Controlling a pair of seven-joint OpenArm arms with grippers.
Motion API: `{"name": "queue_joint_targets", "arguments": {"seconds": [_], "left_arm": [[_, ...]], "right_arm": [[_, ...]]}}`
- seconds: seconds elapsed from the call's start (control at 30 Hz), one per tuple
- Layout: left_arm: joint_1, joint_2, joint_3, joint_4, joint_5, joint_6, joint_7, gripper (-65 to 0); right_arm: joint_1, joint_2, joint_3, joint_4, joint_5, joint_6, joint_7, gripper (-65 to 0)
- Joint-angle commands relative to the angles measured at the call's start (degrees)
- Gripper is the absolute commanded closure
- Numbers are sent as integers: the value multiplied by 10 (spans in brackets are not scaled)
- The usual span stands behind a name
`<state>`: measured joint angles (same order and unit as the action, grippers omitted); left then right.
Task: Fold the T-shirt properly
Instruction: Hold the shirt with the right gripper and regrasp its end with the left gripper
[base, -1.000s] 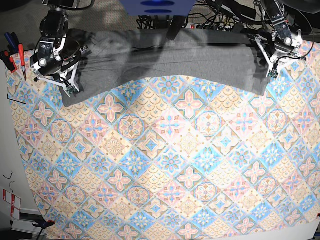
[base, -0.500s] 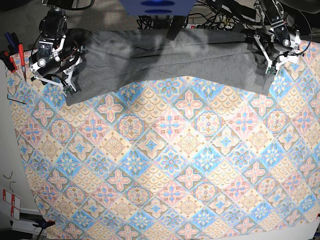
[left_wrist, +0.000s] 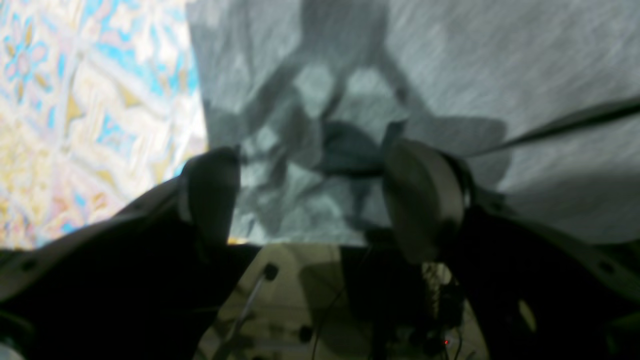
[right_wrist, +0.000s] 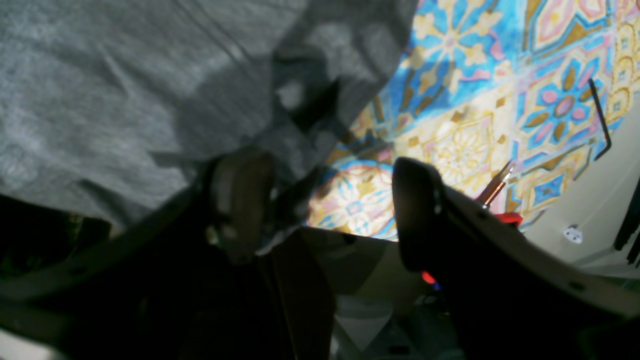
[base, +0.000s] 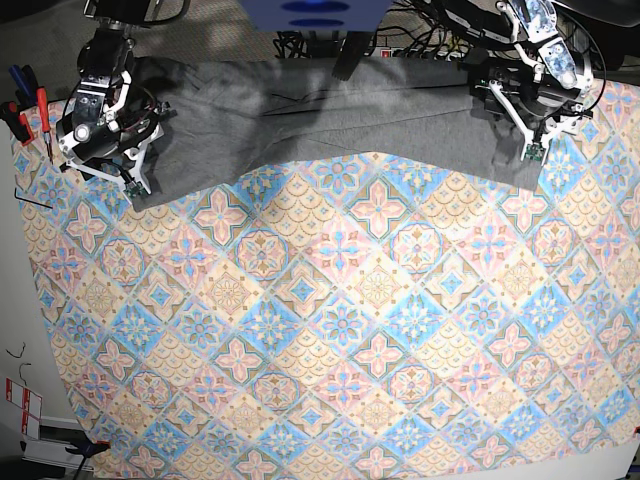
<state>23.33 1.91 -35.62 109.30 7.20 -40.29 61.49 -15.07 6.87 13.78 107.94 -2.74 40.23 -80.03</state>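
Base view: overhead, looking straight down on whole tablecloth (base: 340, 330), far enough to take in both arms at top edge.

Left wrist view: mounted behind left gripper (left_wrist: 310, 200), looking out between spread fingers, very close to T-shirt (left_wrist: 500, 75); blurred, so exact tilt is hard to tell. Tablecloth strip at frame left.

Right wrist view: same mounting behind right gripper (right_wrist: 330, 205), close in, grey cloth at left, pattern at right.

Shared: each wrist view covers one end of shirt seen in base view.
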Motion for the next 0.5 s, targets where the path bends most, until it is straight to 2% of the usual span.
{"name": "queue_joint_targets", "arguments": {"seconds": [0.0, 0.1, 0.2, 0.27, 0.47], "left_arm": [[0, -5, -3, 12, -12, 3, -6, -483], [-2, -5, -26, 22, -63, 3, -7, -483], [-12, -9, -69, 27, -146, 3, -7, -483], [-13, -30, -95, 25, -190, 3, -7, -483], [-24, -91, -110, -13, -207, 3, -6, -483]], "right_arm": [[10, 6, 2, 10, -1, -2, 0, -405], [13, 6, 2, 10, -1, -2, 0, -405], [13, 6, 2, 10, -1, -2, 0, -405], [13, 6, 2, 10, -1, -2, 0, -405], [12, 6, 2, 10, -1, -2, 0, -405]]}}
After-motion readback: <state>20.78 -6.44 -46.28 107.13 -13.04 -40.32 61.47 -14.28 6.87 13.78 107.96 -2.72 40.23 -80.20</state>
